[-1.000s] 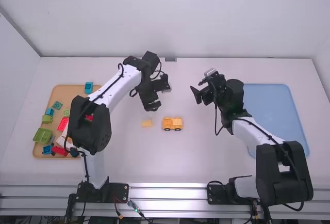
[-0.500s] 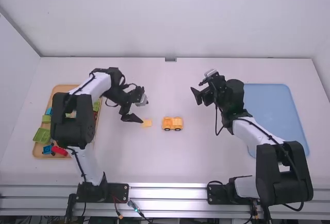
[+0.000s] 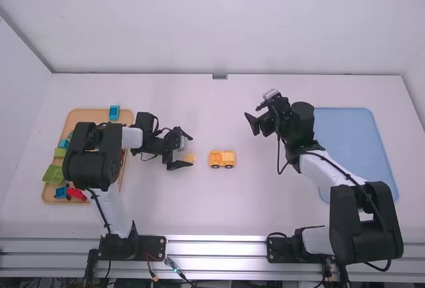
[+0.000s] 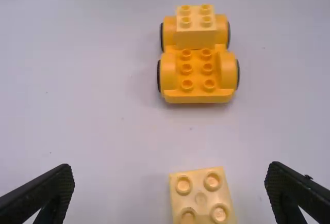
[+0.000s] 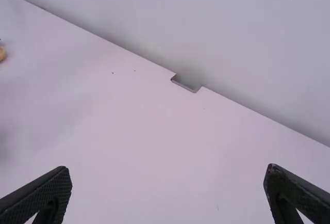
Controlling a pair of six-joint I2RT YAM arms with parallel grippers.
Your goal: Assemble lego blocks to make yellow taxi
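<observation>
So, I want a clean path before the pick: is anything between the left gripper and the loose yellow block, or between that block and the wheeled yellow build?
Nothing visible is. The left gripper is open around the line of the loose yellow block, and bare table separates that from the wheeled yellow build.
</observation>
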